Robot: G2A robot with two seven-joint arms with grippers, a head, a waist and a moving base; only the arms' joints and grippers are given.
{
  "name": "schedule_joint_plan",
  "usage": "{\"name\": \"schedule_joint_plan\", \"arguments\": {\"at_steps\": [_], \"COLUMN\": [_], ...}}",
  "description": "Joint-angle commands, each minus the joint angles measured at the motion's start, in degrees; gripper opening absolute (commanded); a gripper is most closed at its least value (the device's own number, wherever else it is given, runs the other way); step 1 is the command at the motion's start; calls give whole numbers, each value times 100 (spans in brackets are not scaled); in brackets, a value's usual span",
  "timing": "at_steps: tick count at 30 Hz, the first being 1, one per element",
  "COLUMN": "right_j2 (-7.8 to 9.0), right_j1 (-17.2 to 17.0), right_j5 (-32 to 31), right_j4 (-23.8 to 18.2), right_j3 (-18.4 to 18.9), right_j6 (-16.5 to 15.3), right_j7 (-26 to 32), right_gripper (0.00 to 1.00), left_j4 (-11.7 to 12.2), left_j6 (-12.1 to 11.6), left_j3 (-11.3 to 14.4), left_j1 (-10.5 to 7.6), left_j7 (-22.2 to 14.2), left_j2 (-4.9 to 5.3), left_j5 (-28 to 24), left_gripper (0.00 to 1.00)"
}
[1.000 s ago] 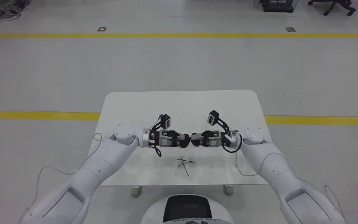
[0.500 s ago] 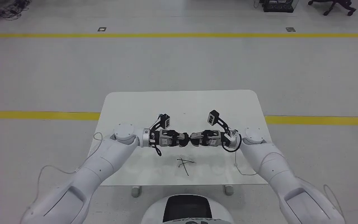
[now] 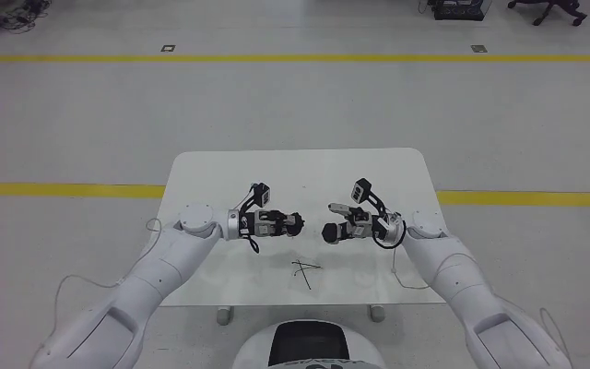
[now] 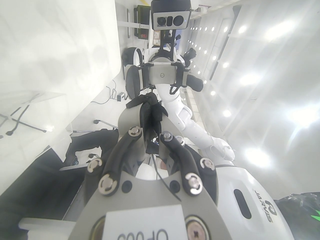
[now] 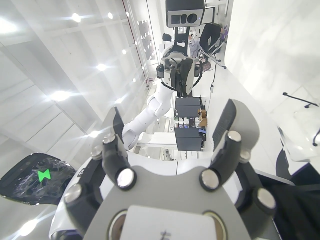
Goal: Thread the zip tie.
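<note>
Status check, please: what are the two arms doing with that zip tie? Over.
Left tool shut on zip tie. Right tool open, empty, apart from it. Spare ties crossed on table; nothing between tools.

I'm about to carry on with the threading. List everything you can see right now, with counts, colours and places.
table: one, white, in front of the robot.
loose zip ties: apparently three, black, lying crossed on the table near the robot's edge.
held zip tie: one, black, pinched in the left gripper.
floor stripes: two, yellow, one beyond the table, one level with it.
left gripper: one, grey and black, above the table, jaws shut on the held zip tie.
right gripper: one, grey and black, above the table facing the left gripper with a gap between them, jaws open with nothing between them.
</note>
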Motion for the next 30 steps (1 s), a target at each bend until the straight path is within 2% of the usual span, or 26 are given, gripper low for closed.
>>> {"name": "schedule_joint_plan", "arguments": {"at_steps": [1, 5, 7, 9, 10, 12, 13, 18, 22, 30], "right_j2": [0, 0, 0, 0, 0, 0, 0, 0, 0, 0], "right_j1": [0, 0, 0, 0, 0, 0, 0, 0, 0, 0], "right_j5": [0, 0, 0, 0, 0, 0, 0, 0, 0, 0], "right_j4": [0, 0, 0, 0, 0, 0, 0, 0, 0, 0], "right_j3": [0, 0, 0, 0, 0, 0, 0, 0, 0, 0], "right_j6": [-1, -1, -1, -1, -1, -1, -1, -1, -1, -1], "right_j7": [0, 0, 0, 0, 0, 0, 0, 0, 0, 0], "right_gripper": [100, 100, 100, 100, 100, 100, 100, 100, 100, 100], "left_j4": [1, -47, -14, 46, 68, 93, 64, -465, -929, -1365], "left_j6": [-1, -23, -139, -518, -584, -584, -584, -584, -584, -584], "left_j3": [1, -6, -76, -160, -196, -312, -396, -862, -1218, -1644], "left_j1": [0, 54, 108, 135, 153, 134, 154, 478, 851, 1253], "left_j7": [-2, 90, -103, -309, -410, -454, -287, -125, -11, 212], "left_j2": [-1, -4, 9, 39, 51, 93, 119, 217, 247, 172], "left_j5": [-3, -46, -245, -250, -290, -81, 144, 646, 939, 1333], "left_gripper": [0, 0, 0, 0, 0, 0, 0, 0, 0, 0]}}
